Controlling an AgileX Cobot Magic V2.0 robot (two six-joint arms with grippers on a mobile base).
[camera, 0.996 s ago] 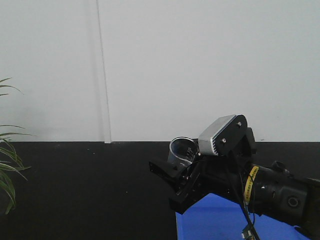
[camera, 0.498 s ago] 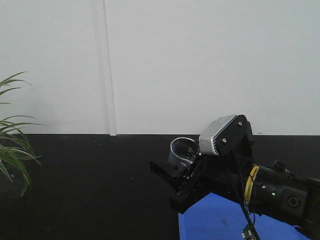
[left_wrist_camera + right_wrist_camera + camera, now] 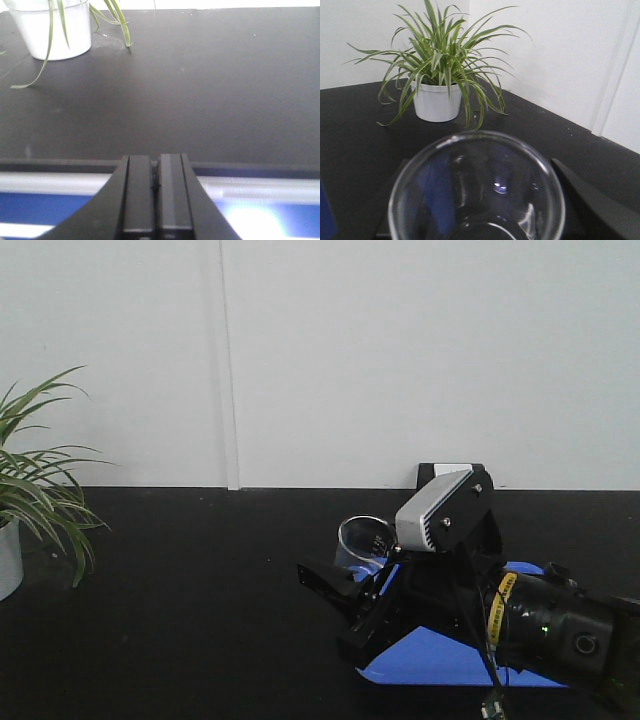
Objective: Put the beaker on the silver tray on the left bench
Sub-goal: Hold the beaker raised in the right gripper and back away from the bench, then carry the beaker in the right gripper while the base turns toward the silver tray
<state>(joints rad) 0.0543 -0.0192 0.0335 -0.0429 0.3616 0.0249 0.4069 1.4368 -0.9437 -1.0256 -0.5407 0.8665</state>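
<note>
The right end effector (image 3: 352,562) clamps the beaker (image 3: 365,537) upright, seemingly clear of the worktop (image 3: 180,590) beneath, for safe carrying; the left end effector (image 3: 155,167) sits closed, empty.

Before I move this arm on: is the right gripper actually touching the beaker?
Touching. The right wrist view shows the beaker seated between the black fingers of the right gripper, its glass wall pressed against them with no gap.

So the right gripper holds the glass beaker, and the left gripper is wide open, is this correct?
Not quite: the left gripper is shut, its jaws pressed together, as the left wrist view shows. The right gripper does hold the beaker.
</note>
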